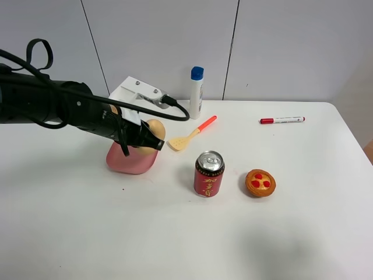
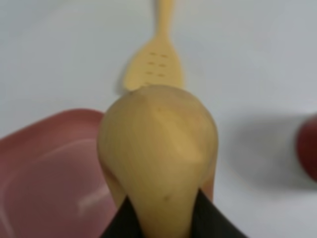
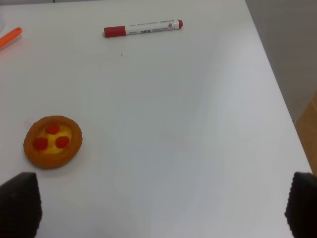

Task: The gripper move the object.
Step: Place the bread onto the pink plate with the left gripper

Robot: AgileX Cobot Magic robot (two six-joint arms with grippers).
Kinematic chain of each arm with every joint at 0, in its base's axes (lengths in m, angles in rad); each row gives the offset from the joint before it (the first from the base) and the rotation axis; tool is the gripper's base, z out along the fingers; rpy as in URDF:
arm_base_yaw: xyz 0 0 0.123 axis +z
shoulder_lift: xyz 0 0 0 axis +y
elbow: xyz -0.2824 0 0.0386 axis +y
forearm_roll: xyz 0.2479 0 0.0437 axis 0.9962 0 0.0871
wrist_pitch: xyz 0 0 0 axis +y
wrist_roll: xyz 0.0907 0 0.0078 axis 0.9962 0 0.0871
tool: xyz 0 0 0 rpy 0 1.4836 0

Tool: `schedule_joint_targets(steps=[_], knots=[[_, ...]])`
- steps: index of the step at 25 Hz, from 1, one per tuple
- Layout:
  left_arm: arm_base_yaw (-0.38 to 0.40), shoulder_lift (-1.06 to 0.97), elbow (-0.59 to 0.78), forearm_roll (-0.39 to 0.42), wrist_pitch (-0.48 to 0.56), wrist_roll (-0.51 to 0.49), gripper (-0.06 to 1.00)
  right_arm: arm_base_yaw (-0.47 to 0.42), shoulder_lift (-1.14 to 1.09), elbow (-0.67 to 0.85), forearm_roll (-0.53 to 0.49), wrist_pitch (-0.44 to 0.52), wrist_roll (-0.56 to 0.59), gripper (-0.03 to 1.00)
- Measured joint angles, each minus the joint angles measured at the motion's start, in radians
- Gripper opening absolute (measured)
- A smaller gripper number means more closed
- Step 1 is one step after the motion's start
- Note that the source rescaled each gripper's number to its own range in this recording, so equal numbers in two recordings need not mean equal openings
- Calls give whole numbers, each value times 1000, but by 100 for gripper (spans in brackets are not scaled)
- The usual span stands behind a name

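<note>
My left gripper, a black arm end with a white block and looping cables, is shut on the tan-brown potato-like object. It holds the object above the right rim of a pink bowl. In the left wrist view the object fills the middle, pinched between the black fingers, with the bowl below and beside it. My right gripper is open and empty over bare table; it does not show in the exterior high view.
A yellow spatula with an orange handle lies right of the bowl. A red can and a round orange tart stand in the middle. A blue-capped white bottle and a red marker are at the back.
</note>
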Motion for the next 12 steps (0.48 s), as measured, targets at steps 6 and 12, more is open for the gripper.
schedule_joint_targets(steps=[6, 12], knots=[[87, 37, 0, 38, -62, 4, 0, 0, 0, 0, 0, 0, 0, 100], [101, 139, 0, 55, -64, 6, 10, 0, 0, 0, 0, 0, 0, 100]])
